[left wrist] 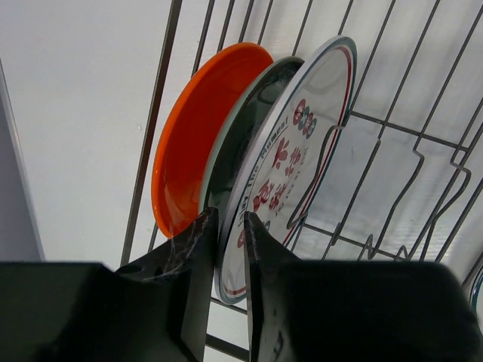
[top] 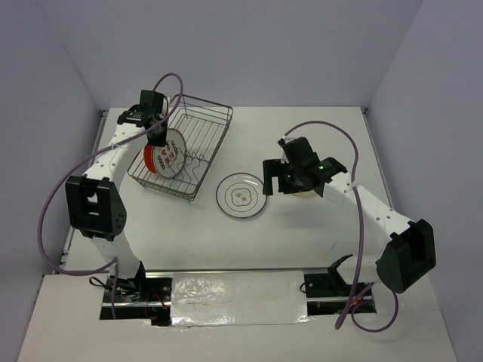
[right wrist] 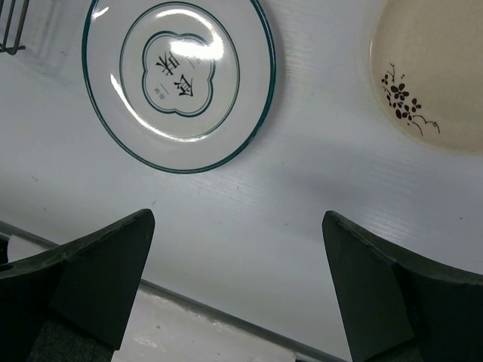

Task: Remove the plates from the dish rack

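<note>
Bright, even light from above washes the white counter, leaving only soft, faint shadows beside the arms and the dish rack. A shiny strip at the near edge gleams. Glare patches sit on the teal-rimmed plate. The orange plate and red-patterned plate carry a mild sheen. Close to the lens, the left gripper and right gripper look dark and soft-edged.

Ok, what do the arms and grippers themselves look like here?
Both the left arm and right arm have white links with chunky black joint housings, each trailing a looping purple cable. The left gripper and right gripper have flat matte black fingers.
</note>
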You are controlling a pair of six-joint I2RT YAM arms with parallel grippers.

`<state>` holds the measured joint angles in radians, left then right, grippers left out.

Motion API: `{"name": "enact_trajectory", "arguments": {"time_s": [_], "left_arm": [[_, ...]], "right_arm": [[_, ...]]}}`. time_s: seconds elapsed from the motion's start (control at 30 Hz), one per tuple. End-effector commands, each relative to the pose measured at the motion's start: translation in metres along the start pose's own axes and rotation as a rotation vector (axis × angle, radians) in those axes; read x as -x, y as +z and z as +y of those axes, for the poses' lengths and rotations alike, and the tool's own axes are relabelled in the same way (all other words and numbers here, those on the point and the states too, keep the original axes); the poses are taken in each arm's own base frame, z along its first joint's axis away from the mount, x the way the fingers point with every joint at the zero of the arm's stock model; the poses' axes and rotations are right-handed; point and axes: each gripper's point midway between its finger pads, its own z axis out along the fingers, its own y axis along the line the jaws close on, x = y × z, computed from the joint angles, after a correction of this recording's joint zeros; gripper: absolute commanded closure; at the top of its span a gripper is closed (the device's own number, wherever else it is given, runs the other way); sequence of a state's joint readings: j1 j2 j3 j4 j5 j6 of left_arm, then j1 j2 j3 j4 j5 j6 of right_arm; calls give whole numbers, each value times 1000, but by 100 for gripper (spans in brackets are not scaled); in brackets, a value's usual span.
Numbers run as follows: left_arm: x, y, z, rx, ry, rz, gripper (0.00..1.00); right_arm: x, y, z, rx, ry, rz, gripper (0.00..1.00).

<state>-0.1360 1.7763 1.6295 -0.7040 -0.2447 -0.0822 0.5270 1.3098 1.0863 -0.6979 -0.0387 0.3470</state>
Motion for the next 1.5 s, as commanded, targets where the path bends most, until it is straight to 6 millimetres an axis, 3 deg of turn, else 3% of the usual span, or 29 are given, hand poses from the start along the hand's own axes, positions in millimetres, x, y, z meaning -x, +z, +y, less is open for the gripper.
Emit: {"name": "enact_trajectory", "arguments": {"time_s": [0.0,0.07,0.17,0.33,0.5,0.67,0.77,0.8,0.83,0.87,0.9,0.93,0.97,1.0,1.03,1.1,1.17,1.2,1.23,1.33,1.37,1.43,1.47], "left_arm": [[6,-8,-8,-55,-13,-37,68],[2,-5,-7,-43,-11,-25,66],[3,-8,-1,-14,-15,-25,81],[24,-35,12,31,-23,-75,95],[59,-84,16,40,12,-185,98],[97,-152,21,11,-9,-357,98],[115,-194,-8,-201,-71,-452,100],[118,-205,-19,-278,-89,-470,100],[120,-224,-31,-366,-104,-502,100],[121,-239,-59,-549,-127,-516,100],[121,-250,-71,-636,-147,-529,100],[105,-264,-93,-797,-200,-486,100],[117,-282,-102,-895,-198,-567,100],[113,-306,-108,-982,-206,-604,100],[100,-293,-121,-1062,-298,-515,100],[100,-317,-130,-1202,-280,-567,100],[89,-307,-139,-1266,-338,-494,100],[88,-315,-142,-1319,-315,-508,100],[83,-310,-145,-1351,-342,-473,100],[74,-306,-150,-1394,-337,-440,100],[72,-305,-151,-1399,-333,-434,100],[66,-297,-154,-1399,-331,-399,100],[65,-296,-155,-1398,-329,-395,97]], "right_arm": [[8,-8,8,16,-10,-27,0],[12,-9,11,24,-13,-30,0],[16,-11,13,22,-15,-41,0],[19,-11,17,26,-15,-43,0],[25,-13,31,85,2,-37,0],[54,-34,65,237,18,-87,0],[92,-74,104,486,-2,-221,0],[115,-97,112,585,-10,-311,0],[127,-109,114,632,12,-354,0],[139,-119,113,660,17,-399,0],[159,-128,102,673,23,-468,0],[170,-135,98,684,29,-495,0],[176,-138,97,703,16,-509,0],[188,-147,97,722,-5,-540,1],[191,-146,94,753,-22,-528,2],[200,-160,99,791,-67,-577,5],[206,-165,99,800,-75,-599,5],[209,-166,100,802,-77,-608,6],[211,-161,98,797,-63,-600,7],[212,-151,98,813,-38,-573,20],[214,-152,100,826,-43,-584,33],[208,-148,103,861,-25,-554,42],[208,-148,105,877,-36,-557,56]]}}
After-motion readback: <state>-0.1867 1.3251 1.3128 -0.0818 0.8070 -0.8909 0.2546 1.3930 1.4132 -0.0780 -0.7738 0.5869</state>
